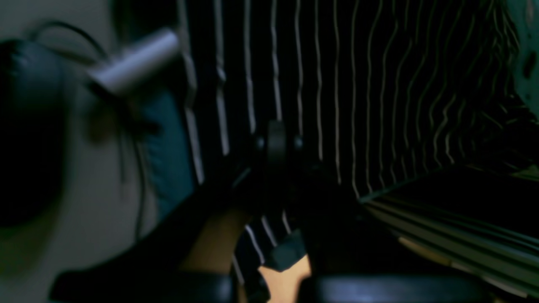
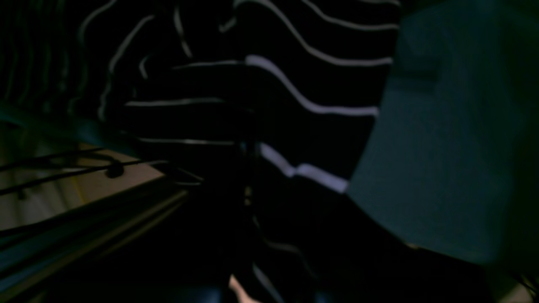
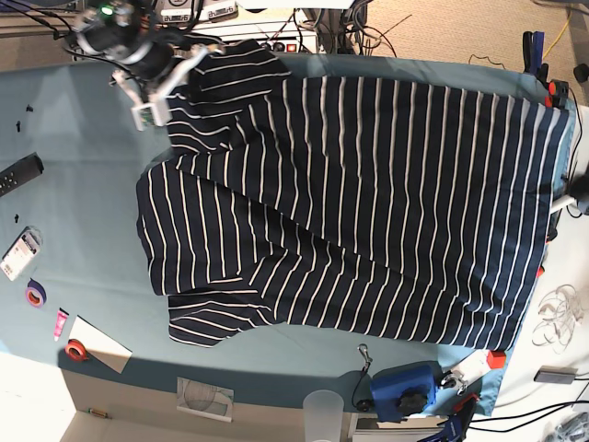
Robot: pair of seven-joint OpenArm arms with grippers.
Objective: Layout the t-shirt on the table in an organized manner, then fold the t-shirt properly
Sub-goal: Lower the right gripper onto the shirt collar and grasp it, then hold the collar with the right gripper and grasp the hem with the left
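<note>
Both of my wrist views are dark and smeared, so much stays unclear. In the left wrist view my left gripper (image 1: pixel 276 143) is only a black shape against the striped fabric; I cannot tell whether it is open or closed on anything. In the right wrist view my right gripper (image 2: pixel 248 168) is a dim vertical outline set against the t-shirt (image 2: pixel 269 97), and again I cannot tell how far it is parted or whether cloth lies between the jaws. From the base camera my right gripper (image 3: pixel 152 87) sits at the far upper left by a sleeve, blurred; my left arm is nearly cut off at the right edge.

The t-shirt (image 3: pixel 368 203) lies spread over the desk (image 3: pixel 83 230), hem toward the right edge, collar end toward the left, one sleeve up by my right gripper and the other at the lower left, with a few diagonal folds across the body. The desk is covered in teal cloth (with small black pins dotted at the left). On it at the left are a black remote (image 3: pixel 18 173), tape rolls (image 3: pixel 35 295) and a white card (image 3: pixel 97 343). Along the near edge stand a clear cup (image 3: pixel 322 412) and a blue device (image 3: pixel 405 387); cables crowd the far edge.
</note>
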